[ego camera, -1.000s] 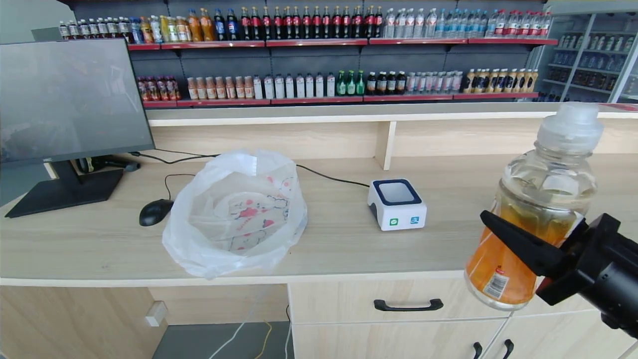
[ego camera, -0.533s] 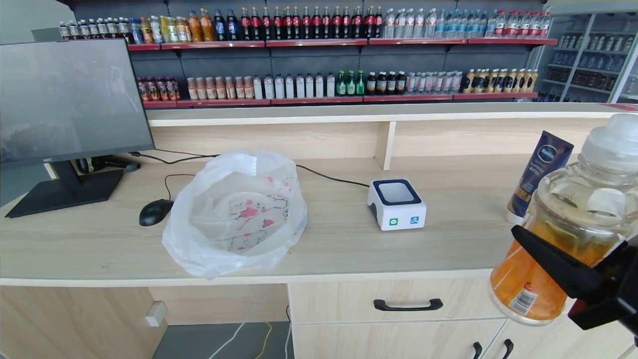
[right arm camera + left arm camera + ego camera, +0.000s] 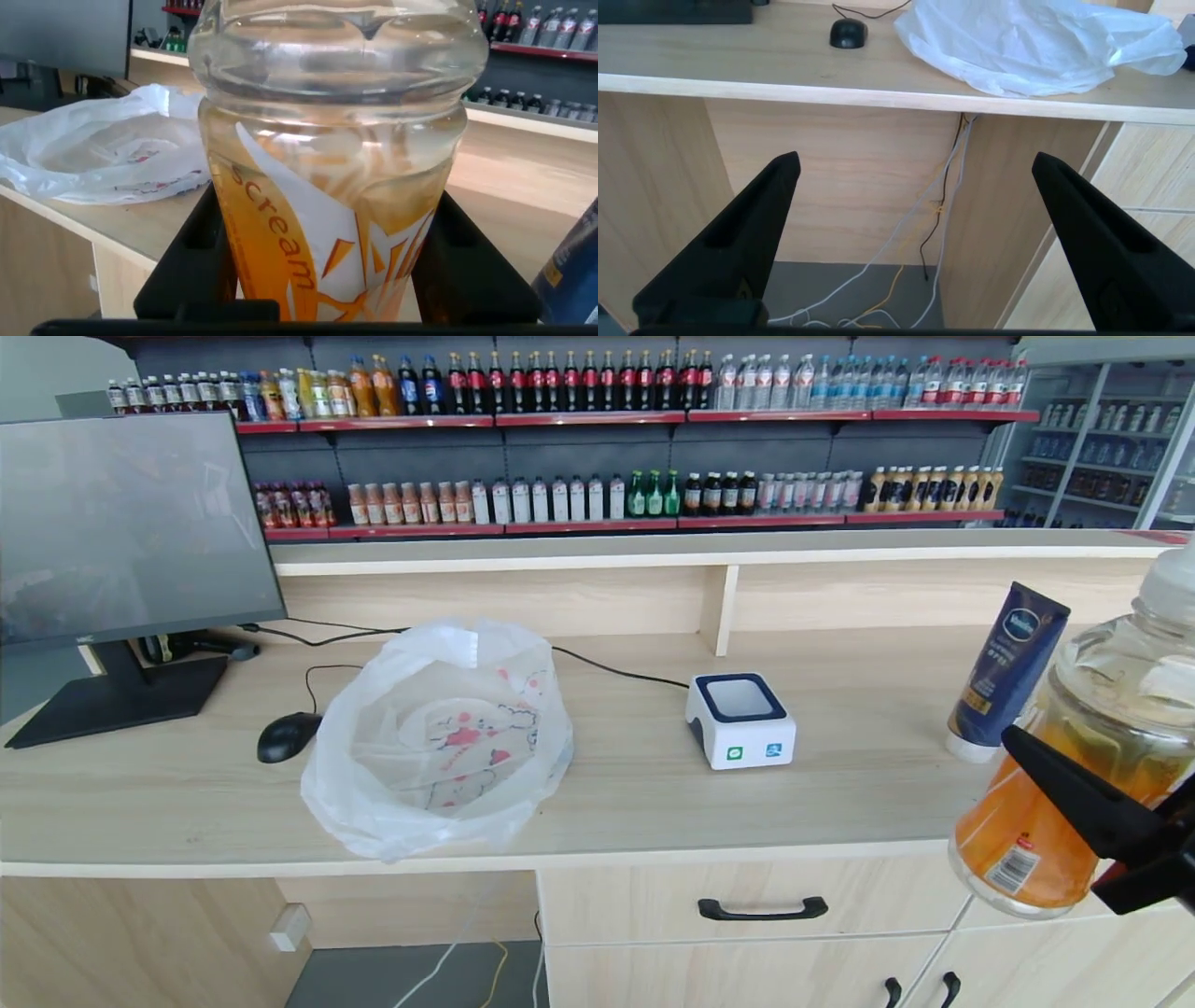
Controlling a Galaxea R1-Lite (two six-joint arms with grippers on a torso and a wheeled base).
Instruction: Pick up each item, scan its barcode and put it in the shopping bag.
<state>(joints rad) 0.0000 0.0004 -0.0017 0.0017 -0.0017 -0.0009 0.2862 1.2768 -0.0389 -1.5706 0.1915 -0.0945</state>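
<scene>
Desk [image 3: 840, 793], left to right as I see it:
- Monitor [image 3: 131, 523] far left, at the rear.
- Mouse [image 3: 288, 735] just right of its stand.
- Shopping bag [image 3: 439, 737] just beside the mouse, reaching the front edge.
- Scanner [image 3: 740, 720] mid-desk, well apart from the bag on its right.
- Tube [image 3: 1004, 672] standing far right.

Raised ledge [image 3: 709, 551] behind the desk, shelves [image 3: 597, 420] of drinks beyond it. Drawers [image 3: 653, 896] under the right half.

Bottle [image 3: 1083, 756] sits between the fingers of my right tool [image 3: 332, 233], off the front edge, before the tube. My left tool [image 3: 910, 168] hangs below the desk's edge, fingers wide apart, facing the cables [image 3: 943, 215] under the bag.
</scene>
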